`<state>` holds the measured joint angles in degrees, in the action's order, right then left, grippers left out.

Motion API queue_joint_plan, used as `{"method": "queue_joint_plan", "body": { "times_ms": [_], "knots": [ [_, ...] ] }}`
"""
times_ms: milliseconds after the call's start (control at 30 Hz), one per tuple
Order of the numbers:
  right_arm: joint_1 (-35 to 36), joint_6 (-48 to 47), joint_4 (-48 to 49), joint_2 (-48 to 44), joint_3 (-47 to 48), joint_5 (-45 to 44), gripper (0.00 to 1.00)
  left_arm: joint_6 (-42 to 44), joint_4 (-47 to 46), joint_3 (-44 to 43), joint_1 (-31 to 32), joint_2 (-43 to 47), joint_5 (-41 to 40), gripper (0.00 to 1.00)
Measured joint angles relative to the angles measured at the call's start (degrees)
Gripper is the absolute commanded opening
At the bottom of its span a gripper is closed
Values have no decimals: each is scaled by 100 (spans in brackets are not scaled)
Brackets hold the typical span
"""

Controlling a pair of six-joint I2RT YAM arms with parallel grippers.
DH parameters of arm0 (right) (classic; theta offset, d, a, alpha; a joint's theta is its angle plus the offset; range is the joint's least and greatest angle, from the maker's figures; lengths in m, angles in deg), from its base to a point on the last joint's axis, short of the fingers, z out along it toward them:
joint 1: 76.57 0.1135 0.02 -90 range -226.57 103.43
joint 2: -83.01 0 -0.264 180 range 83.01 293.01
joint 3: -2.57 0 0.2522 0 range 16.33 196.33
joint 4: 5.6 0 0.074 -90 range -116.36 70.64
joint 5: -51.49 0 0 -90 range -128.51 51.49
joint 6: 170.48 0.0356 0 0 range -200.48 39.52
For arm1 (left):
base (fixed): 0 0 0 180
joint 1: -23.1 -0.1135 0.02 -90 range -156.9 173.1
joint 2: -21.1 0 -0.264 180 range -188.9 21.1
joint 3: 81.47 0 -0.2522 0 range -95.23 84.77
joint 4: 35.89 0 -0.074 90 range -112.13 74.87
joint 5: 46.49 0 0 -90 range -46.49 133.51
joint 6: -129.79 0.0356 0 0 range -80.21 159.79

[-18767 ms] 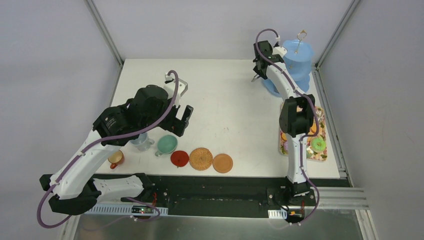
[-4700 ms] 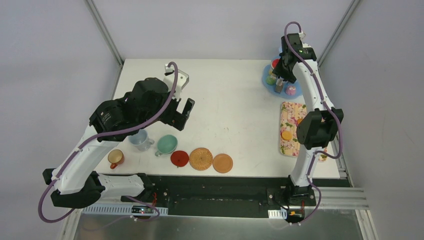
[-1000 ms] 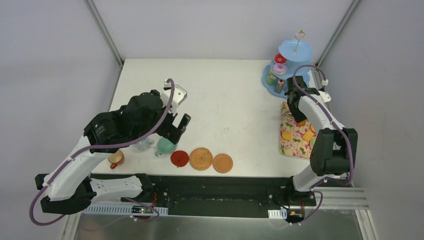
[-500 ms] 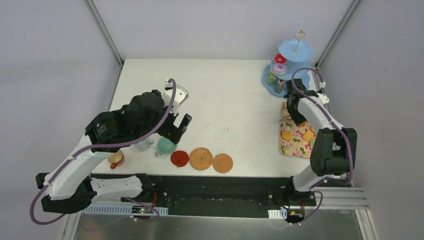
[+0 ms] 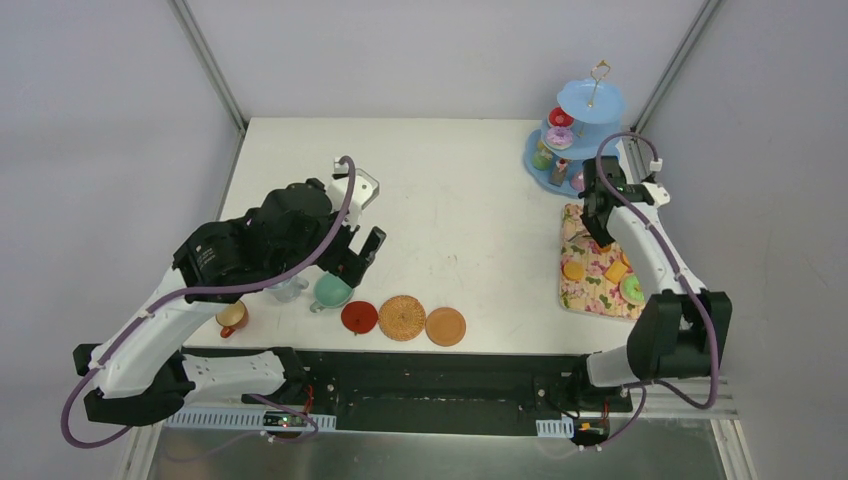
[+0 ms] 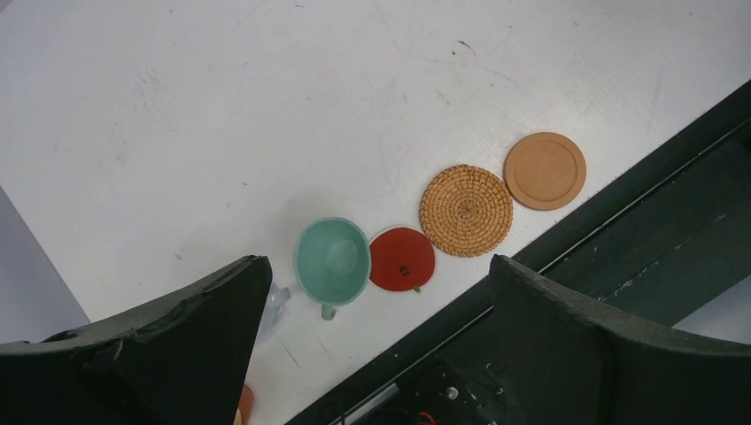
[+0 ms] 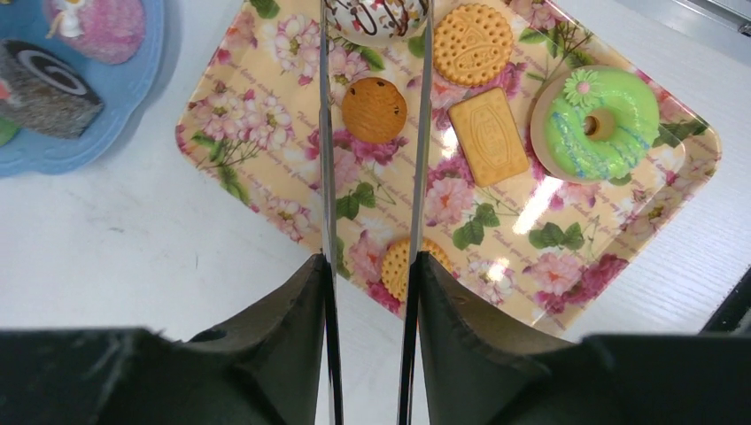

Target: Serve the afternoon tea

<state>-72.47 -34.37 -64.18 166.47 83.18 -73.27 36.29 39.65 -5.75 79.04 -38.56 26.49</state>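
Note:
My right gripper is shut on the long metal tongs, which reach out over the floral tray. Between the tong tips sits a white donut with chocolate drizzle; a chocolate-chip biscuit lies between the blades. A green donut and other biscuits lie on the tray. My left gripper hangs open above the mint green cup, beside the red coaster, woven coaster and tan coaster. The light-blue stand holds several sweets.
The grey-blue cup is partly hidden under my left arm, and the orange cup stands near the front left edge. The stand's bottom tier lies just behind the tray. A black rail runs along the table's near edge.
The right arm's elbow has swung out to the right and the wrist shifted slightly right over the tray, with the tongs squeezed narrower. The left arm has barely moved.

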Motion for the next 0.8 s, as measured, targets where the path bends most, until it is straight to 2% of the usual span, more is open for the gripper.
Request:
{"method": "queue_joint_plan", "body": {
  "times_ms": [200,367,800],
  "knots": [
    [42,-651,-81,-870,0,562,34,0,4,-107,0,-61,0,100],
    [92,-1237,-96,-1080,284,1202,34,0,7,-273,0,-168,0,100],
    [105,-2028,2,538,2555,2177,35,-7,55,-612,0,-409,-2,100]
  ]
}}
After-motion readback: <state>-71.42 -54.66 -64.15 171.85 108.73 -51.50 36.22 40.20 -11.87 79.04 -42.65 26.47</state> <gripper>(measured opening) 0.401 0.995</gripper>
